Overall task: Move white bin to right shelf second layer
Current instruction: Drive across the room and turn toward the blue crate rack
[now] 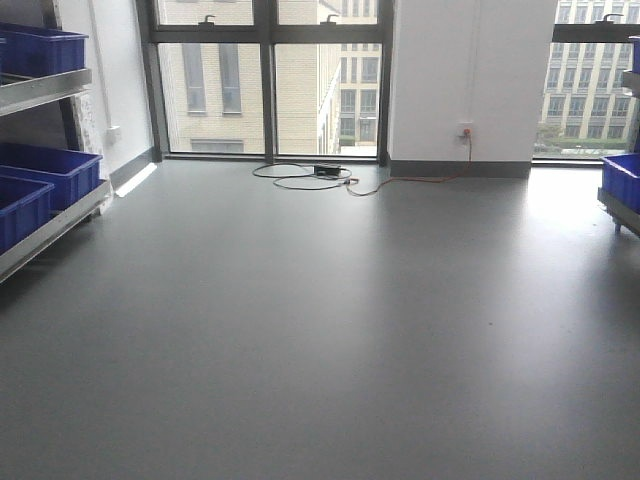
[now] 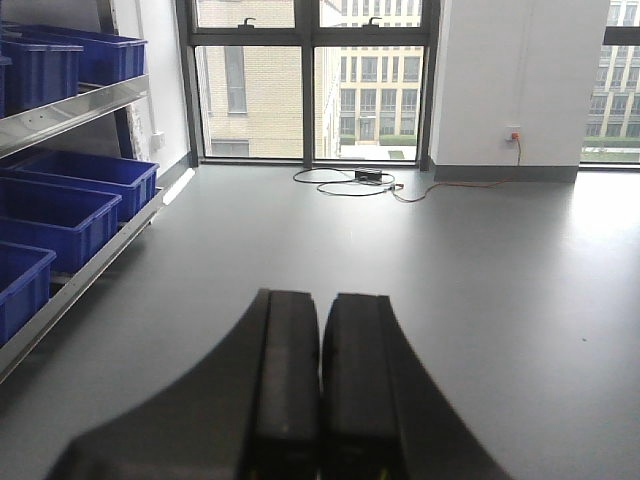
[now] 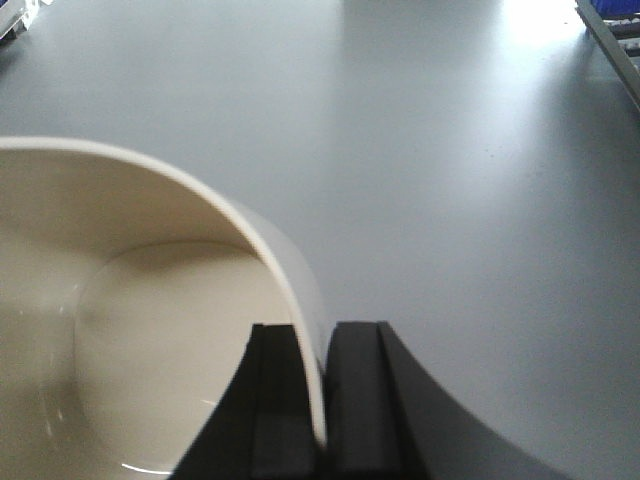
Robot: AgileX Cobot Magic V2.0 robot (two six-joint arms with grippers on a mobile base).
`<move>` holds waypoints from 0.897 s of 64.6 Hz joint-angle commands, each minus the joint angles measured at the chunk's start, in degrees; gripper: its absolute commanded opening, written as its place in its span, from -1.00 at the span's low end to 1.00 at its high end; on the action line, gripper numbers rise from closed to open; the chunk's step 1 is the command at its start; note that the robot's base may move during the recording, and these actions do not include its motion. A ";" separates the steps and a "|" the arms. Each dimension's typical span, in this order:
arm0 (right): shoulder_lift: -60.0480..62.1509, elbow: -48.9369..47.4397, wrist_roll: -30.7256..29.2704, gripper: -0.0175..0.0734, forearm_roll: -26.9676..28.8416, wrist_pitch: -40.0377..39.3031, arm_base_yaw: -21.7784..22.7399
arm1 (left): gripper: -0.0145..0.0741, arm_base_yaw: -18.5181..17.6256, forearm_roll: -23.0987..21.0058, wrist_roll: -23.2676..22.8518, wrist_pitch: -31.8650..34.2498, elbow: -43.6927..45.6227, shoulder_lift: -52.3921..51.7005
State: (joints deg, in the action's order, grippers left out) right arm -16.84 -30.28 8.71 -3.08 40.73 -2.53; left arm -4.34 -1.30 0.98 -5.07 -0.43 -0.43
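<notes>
White bin [image 3: 150, 330] hung over the grey floor [image 3: 450, 150], well short of the right shelf [image 1: 618, 212]; your right gripper [image 3: 312, 335] clamped its wall, one finger each side, securing it for transit. Your left gripper [image 2: 320, 300] was closed, empty.

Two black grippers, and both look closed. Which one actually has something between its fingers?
The right gripper: its jaws pinch the wall of the small cream-white glossy plastic bin. The left gripper is shut on nothing.
</notes>
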 commanded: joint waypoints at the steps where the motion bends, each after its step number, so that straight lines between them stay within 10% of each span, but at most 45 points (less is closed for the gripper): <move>1: -0.39 -1.59 -0.11 -0.51 -0.24 -5.76 0.40 | -0.48 -0.23 -0.36 -0.27 4.52 -2.11 -0.92; 58: -0.39 -1.59 -0.11 -0.51 -0.24 -5.76 0.40 | -0.48 -0.23 -0.36 -0.27 4.52 -2.11 -0.92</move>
State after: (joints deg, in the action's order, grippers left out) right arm -16.84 -30.28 8.71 -3.08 40.73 -2.53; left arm -4.34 -1.30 0.98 -5.07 -0.43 -0.43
